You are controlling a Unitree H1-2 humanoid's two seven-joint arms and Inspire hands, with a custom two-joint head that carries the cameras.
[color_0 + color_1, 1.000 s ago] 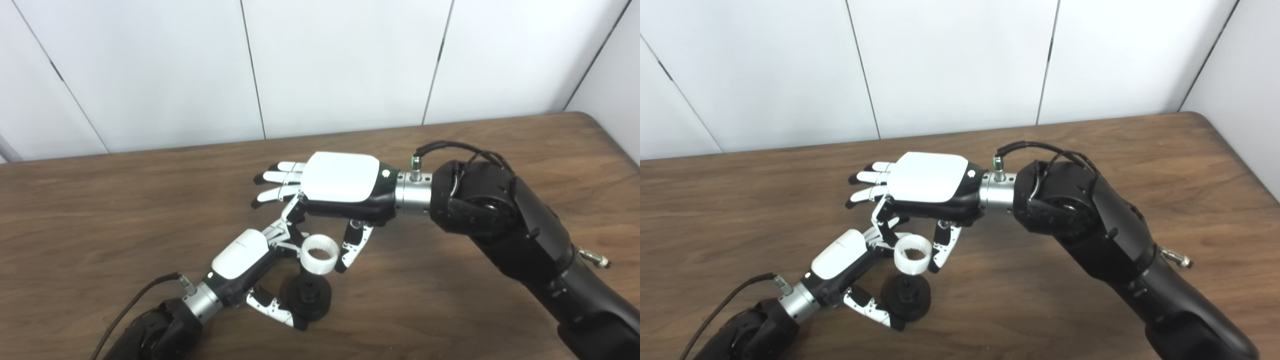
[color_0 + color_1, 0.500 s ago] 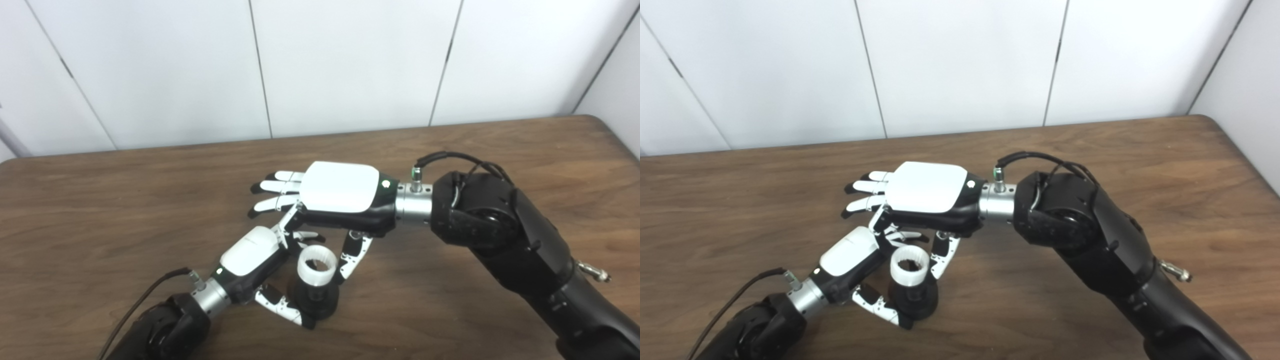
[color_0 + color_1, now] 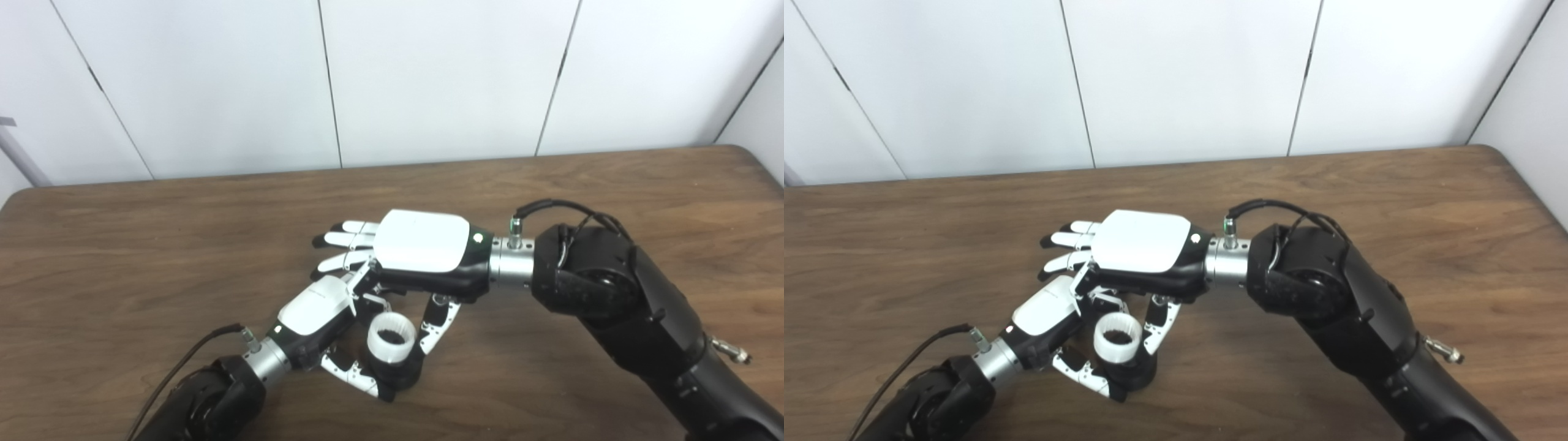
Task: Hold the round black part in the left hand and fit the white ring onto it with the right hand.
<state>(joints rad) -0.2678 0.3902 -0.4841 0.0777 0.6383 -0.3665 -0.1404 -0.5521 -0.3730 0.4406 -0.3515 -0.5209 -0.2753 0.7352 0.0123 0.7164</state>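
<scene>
Near the desk's (image 3: 184, 245) front edge, the left hand (image 3: 312, 309) grips the black part (image 3: 401, 375) while the right hand (image 3: 419, 248) pinches the ring (image 3: 391, 337), now sitting over its top; final seating and release appear to remain.

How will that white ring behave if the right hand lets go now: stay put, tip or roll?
The white ring looks stiff, thin-walled and light. It sits over the round black part, so it would probably stay. Its seating depth is unclear, so it might tip. Off the part, it could roll.
</scene>
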